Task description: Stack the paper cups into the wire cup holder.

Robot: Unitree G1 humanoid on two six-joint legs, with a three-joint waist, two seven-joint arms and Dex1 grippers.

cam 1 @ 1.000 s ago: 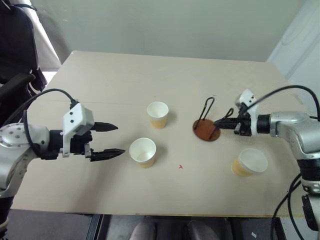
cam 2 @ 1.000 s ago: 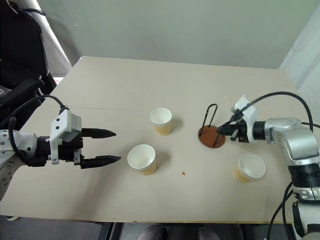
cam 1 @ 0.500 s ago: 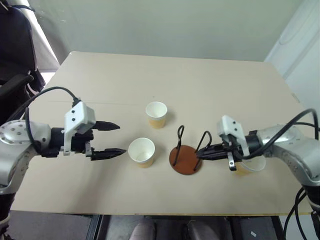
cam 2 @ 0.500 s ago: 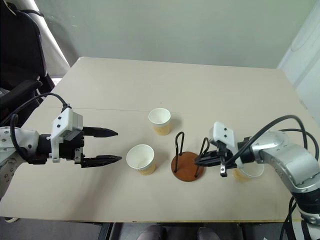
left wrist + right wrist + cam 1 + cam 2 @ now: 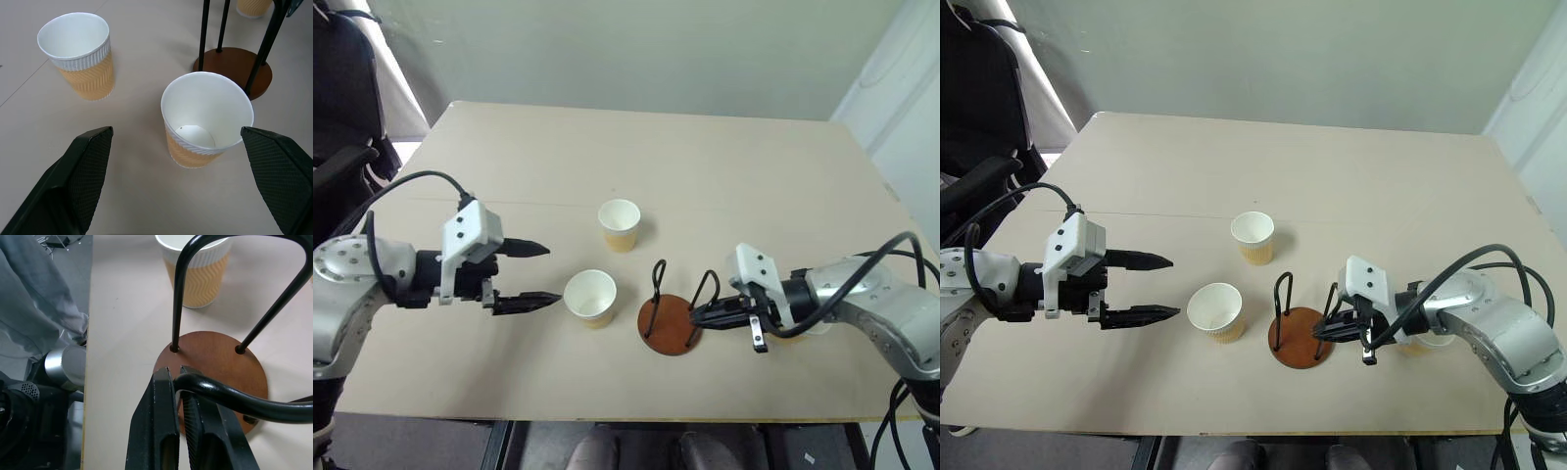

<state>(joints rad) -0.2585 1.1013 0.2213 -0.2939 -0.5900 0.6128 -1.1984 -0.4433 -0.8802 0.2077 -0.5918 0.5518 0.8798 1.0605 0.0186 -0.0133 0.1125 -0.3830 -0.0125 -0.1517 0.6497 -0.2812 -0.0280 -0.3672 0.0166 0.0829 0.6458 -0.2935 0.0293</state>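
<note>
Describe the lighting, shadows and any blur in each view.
Eye views: even, soft light, faint shadows beside the paper cups and the wire cup holder. Left wrist view: the nearest cup sharp, the left gripper fingers dark and soft-edged at the frame's bottom. Right wrist view: a glossy highlight on the wire loop pinched by the right gripper, the floor beyond blurred.
</note>
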